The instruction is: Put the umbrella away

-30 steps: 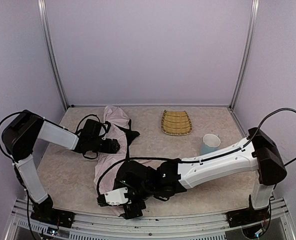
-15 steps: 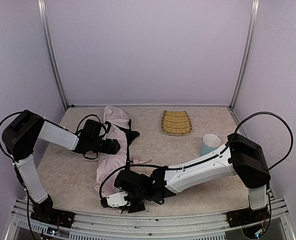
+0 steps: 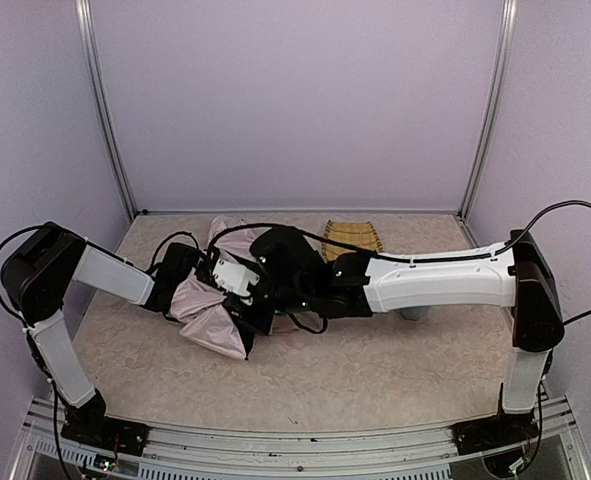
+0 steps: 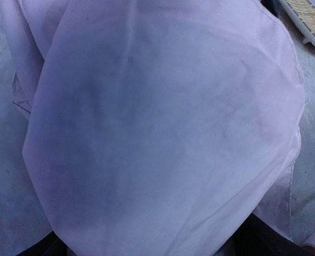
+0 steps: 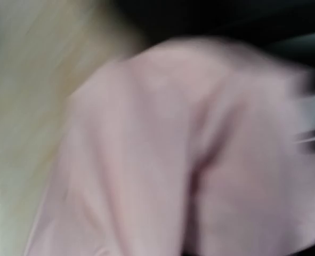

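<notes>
The folding umbrella of shiny pale-pink fabric (image 3: 211, 318) lies as a crumpled heap on the beige speckled table (image 3: 375, 370), to the left of the woven yellow tray (image 3: 353, 232) and nearer the arm bases than the tray is. A strip of its black lining shows along the edge facing the tray.

The right gripper (image 3: 241, 290) is lifting an edge of the heap, its arm stretched across the table just in front of the tray and covering the tray's near rim. Its wrist view is a pink blur (no fingers can be made out), so I cannot tell whether the jaws are apart or together.

The left gripper (image 3: 178, 277) is at the heap's far-left side, away from the tray. Pink cloth fills its wrist view, with a corner of the tray (image 4: 311, 17) at the top right. Its jaws stand wide open.
</notes>
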You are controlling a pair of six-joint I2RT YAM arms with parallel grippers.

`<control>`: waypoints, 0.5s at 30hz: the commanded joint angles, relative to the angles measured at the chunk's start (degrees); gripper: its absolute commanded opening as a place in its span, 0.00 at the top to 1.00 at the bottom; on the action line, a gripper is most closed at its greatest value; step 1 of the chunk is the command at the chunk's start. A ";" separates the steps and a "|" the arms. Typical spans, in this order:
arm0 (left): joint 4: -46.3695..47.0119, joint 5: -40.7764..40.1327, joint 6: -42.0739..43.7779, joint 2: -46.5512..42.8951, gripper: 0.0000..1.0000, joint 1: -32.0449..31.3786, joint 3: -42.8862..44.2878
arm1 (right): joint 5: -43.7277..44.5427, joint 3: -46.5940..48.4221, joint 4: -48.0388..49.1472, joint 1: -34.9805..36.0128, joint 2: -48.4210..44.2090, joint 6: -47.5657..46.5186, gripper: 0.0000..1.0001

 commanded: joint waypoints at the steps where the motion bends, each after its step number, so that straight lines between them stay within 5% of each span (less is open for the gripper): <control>1: -4.64 2.47 1.64 0.89 0.10 0.76 -1.40 | -4.60 2.13 10.08 -8.20 -2.25 8.95 1.00; 9: 5.05 13.87 1.04 -7.74 0.10 1.93 -5.51 | -11.51 3.03 12.85 -16.58 1.70 14.70 1.00; 15: 3.94 15.40 1.95 -8.78 0.10 1.71 -3.82 | -14.94 -1.33 11.56 -16.74 -5.86 15.88 1.00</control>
